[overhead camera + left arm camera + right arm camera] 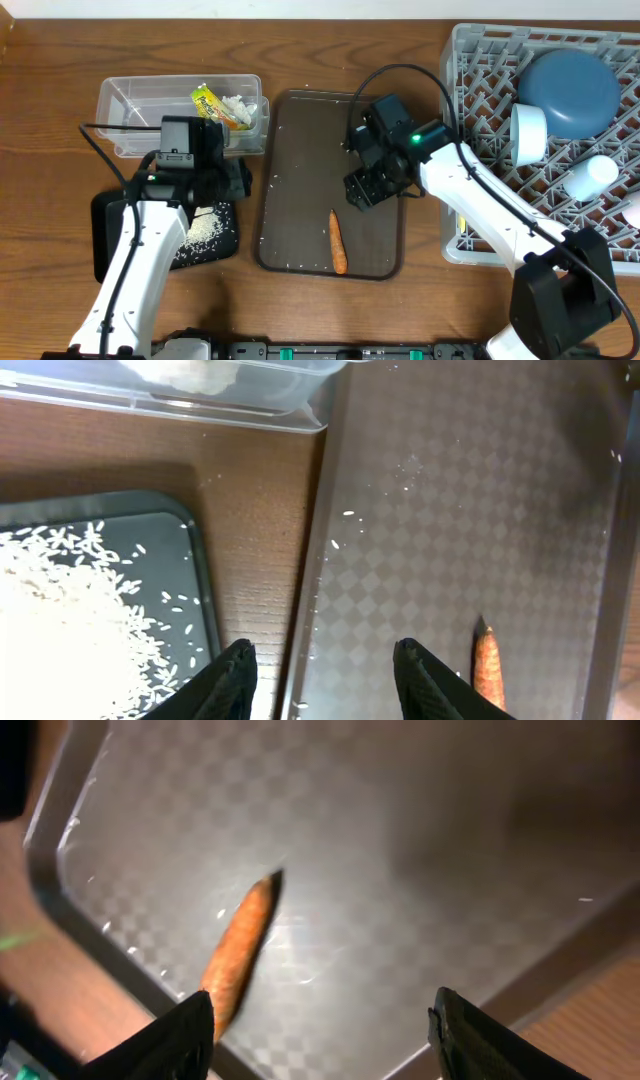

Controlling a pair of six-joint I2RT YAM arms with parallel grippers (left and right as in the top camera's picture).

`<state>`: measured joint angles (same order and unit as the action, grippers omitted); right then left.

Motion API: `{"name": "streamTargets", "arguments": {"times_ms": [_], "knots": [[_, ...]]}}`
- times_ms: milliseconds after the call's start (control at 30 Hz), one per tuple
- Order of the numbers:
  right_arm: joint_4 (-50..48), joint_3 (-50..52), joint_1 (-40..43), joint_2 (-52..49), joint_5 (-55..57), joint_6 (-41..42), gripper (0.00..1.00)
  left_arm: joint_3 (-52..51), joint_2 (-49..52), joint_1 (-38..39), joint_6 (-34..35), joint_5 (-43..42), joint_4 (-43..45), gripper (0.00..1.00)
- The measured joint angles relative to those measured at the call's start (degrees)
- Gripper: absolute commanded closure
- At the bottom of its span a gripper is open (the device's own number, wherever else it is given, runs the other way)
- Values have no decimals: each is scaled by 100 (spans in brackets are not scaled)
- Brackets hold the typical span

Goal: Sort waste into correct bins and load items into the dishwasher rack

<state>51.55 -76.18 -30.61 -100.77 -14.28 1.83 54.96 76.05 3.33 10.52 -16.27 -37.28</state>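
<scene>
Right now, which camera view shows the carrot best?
Overhead: the carrot lies whole and unblocked on the brown tray. The right wrist view shows the carrot larger, but its lower end is hidden behind a finger. The left wrist view catches only part of the carrot at the frame's bottom.

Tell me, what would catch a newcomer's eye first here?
A lone orange carrot lies on the dark brown serving tray mid-table, with the right gripper open above that tray. To the right, the big grey dishwasher rack holds a dark blue plate; at left, white rice is heaped on a black tray.
</scene>
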Motion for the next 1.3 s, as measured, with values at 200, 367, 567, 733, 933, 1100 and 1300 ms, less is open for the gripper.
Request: {"name": "streamTargets", "arguments": {"times_ms": [200, 367, 567, 733, 933, 1100, 1300], "knots": [[-24, 0, 192, 0, 350, 98, 32, 0, 2, 595, 48, 11, 0, 53], [-52, -4, 525, 0, 675, 166, 31, 0, 192, 1316, 446, 13, 11, 53], [13, -627, 992, 0, 988, 205, 24, 0, 791, 2135, 1147, 13, 186, 52], [-24, -1401, 1257, 9, 1082, 203, 23, 0, 1300, 2747, 1751, 11, 256, 52], [-24, -1572, 1303, 17, 1115, 203, 23, 0, 1738, 3263, 2468, -22, 330, 52], [-13, -1572, 1305, 17, 1119, 186, 23, 0, 2157, 3580, 2815, -330, 483, 52], [26, -1572, 1303, 17, 1123, 186, 24, 33, 2483, 3724, 3493, -553, 452, 68]]}}
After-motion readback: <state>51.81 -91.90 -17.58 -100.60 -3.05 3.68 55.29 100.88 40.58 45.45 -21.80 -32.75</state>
